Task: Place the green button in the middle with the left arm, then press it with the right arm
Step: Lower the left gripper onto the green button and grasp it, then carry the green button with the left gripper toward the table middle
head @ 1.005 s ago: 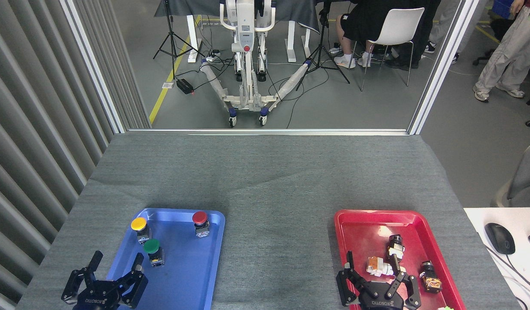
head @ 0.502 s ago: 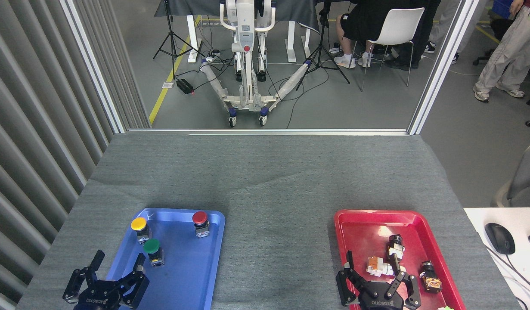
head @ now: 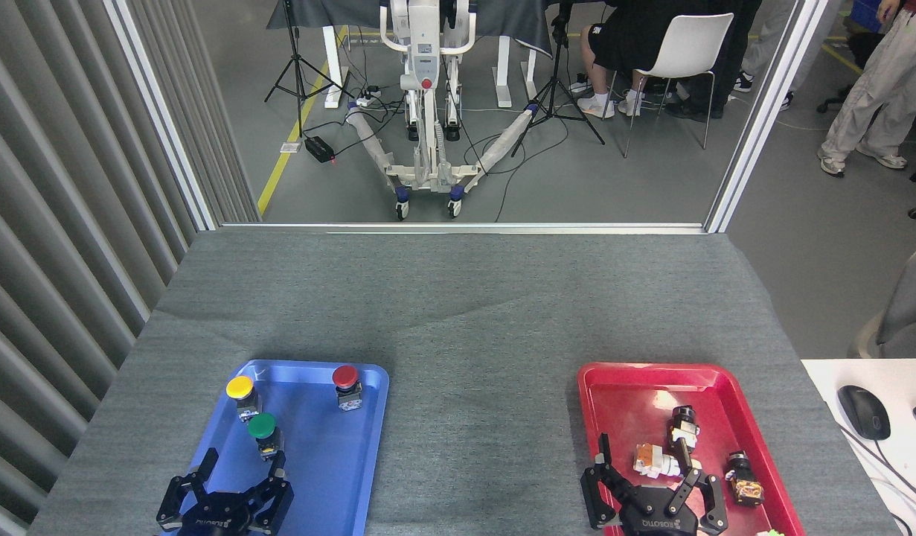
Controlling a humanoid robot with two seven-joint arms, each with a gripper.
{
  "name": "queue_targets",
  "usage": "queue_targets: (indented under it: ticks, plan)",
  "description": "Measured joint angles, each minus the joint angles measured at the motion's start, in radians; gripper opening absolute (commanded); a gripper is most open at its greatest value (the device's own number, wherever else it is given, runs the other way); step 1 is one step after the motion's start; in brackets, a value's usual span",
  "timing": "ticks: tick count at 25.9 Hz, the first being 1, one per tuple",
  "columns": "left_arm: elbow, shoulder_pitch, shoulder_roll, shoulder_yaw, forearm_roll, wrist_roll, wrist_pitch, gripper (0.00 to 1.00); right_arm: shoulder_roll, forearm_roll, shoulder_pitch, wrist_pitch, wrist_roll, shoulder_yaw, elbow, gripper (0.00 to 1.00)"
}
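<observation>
Approach stage of the pick. Left hand [head: 243, 467], fingers spread and holding nothing, hovers just short of the green button [head: 263, 431], upright in the blue tray [head: 331, 476]. Next: straddle the base, clench, carry to the middle [head: 480, 424]. Right hand [head: 652, 467] released, idle.

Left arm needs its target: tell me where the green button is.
In the head view, the green button stands in the blue tray at lower left, just nearer than the yellow button and just beyond the open left gripper.

Green button [head: 263, 430] stands upright in blue tray [head: 338, 476].
</observation>
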Motion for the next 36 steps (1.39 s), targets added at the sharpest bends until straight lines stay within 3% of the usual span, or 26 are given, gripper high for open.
queue_targets:
  ticks: [10, 20, 25, 32, 36]
  plan:
    - [0.223, -0.138, -0.004, -0.043, -0.01, 0.005, 0.057, 0.99, 0.001, 0.0, 0.0, 0.0, 0.0, 0.0, 0.0, 1.0]
    - [0.304, -0.199, -0.022, -0.053, -0.01, 0.012, 0.06, 0.94, 0.005, 0.0, 0.0, 0.0, -0.003, 0.0, 0.0, 1.0]
    - [0.331, -0.215, -0.033, -0.065, -0.01, 0.014, 0.06, 0.66, 0.005, 0.001, 0.0, 0.0, 0.0, -0.001, 0.0, 1.0]
    - [0.364, -0.233, -0.034, -0.088, -0.01, 0.019, 0.054, 0.02, 0.006, 0.002, 0.0, 0.0, 0.0, 0.0, -0.004, 1.0]
    - [0.361, -0.23, -0.025, -0.09, -0.014, 0.059, 0.013, 0.0, 0.006, 0.006, 0.0, 0.0, 0.0, 0.0, -0.004, 1.0]
